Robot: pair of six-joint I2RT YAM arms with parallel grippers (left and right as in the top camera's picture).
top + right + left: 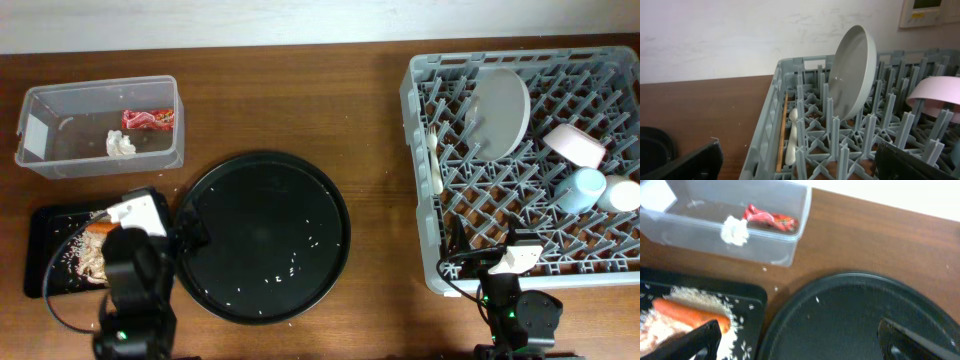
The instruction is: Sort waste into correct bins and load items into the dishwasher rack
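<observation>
Far ahead and to the left of your left pincer (799,327), the clear tub (100,86) holds the red wrapper (148,119) and the white tissue (121,144). The pincer itself gapes wide and grips nothing. Beneath its left finger, the flat black tray (40,250) carries the rice (85,260) and the carrot (687,314). Beneath its right finger lies the round black tray (262,235), flecked with loose grains.

Across the table, your right pincer (799,150) is also spread wide and empty, at the near wall of the dishwasher rack (420,180). Just ahead of it, the chopsticks (782,135) and the spoon (436,160) lie along the left wall. The plate (500,110) stands on edge among the pegs beyond. To the pincer's right sit the bowl (573,144), the blue cup (580,190) and the white cup (622,194).

Sorting and loading look all but finished, so the step in hand is likely the pull-back. Raise the left pincer straight up before swinging it, so that no finger drags rice off the flat tray. Draw the right pincer up and away from the pegs, clear of the plate.
</observation>
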